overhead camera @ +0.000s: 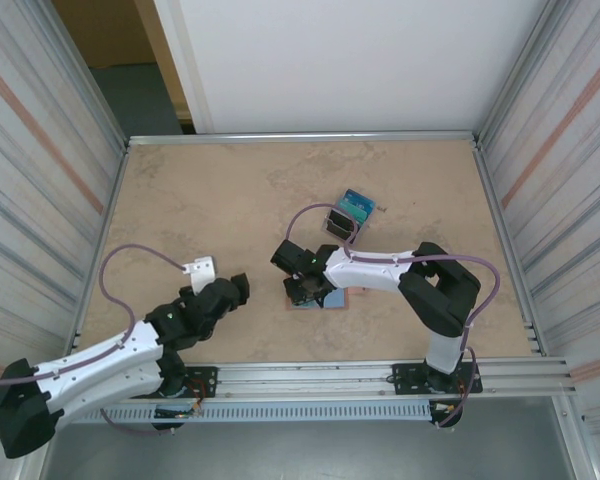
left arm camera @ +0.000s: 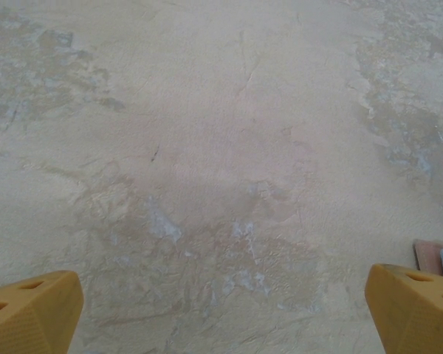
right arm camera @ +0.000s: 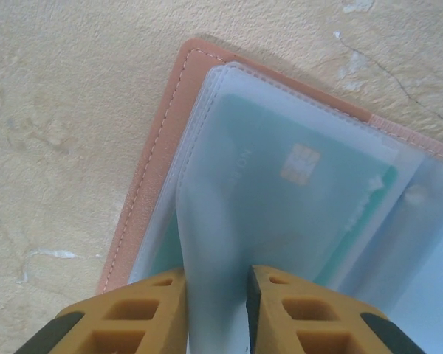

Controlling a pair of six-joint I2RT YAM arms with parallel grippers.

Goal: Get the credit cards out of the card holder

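Card holder (right arm camera: 144, 184) laid open near tabletop (overhead camera: 200, 200) centre, pink edge free at 9 o'clock. Credit card (right arm camera: 280, 192) seen inside clear sleeve (right arm camera: 199, 140), sleeve pinched by narrowed right end effector (right arm camera: 215, 273). Left end effector (left arm camera: 221, 310) held wide over open tabletop.

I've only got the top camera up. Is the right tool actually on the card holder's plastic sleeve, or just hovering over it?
Observer: On the right wrist view, the right tool straddles the near edge of a clear sleeve. A gap shows between the fingers, so I can't confirm a grip.
Operator: Any card in there?
Observer: Yes, a teal credit card with a gold chip shows through it, in the card holder.
Operator: And the left tool?
Observer: The left tool is wide open above the table.
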